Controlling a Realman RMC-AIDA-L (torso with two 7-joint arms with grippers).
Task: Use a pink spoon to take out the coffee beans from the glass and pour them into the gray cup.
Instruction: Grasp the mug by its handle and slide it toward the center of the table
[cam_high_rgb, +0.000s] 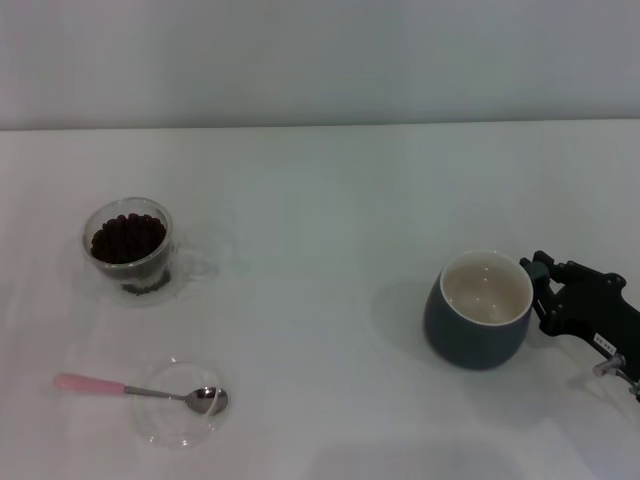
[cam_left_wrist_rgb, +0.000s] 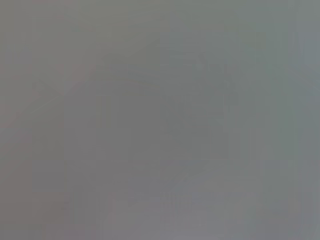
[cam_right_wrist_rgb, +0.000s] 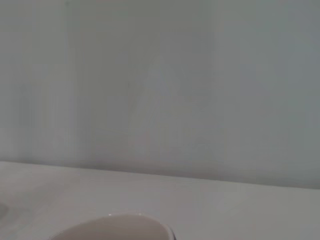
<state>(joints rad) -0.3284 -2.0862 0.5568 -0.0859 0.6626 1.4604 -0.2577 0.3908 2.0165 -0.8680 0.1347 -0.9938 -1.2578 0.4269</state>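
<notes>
The glass (cam_high_rgb: 130, 248) stands at the left of the table, filled with a heap of coffee beans (cam_high_rgb: 128, 238). The pink spoon (cam_high_rgb: 140, 390) lies near the front left, its metal bowl resting in a flat clear glass dish (cam_high_rgb: 180, 405) and its pink handle pointing left. The gray cup (cam_high_rgb: 480, 310) stands at the right, upright, its cream inside bare; its rim also shows in the right wrist view (cam_right_wrist_rgb: 115, 227). My right gripper (cam_high_rgb: 545, 292) is at the cup's right side, where the handle is hidden behind it. My left gripper is out of view.
The white table (cam_high_rgb: 320, 200) ends at a pale wall at the back. The left wrist view shows only flat grey.
</notes>
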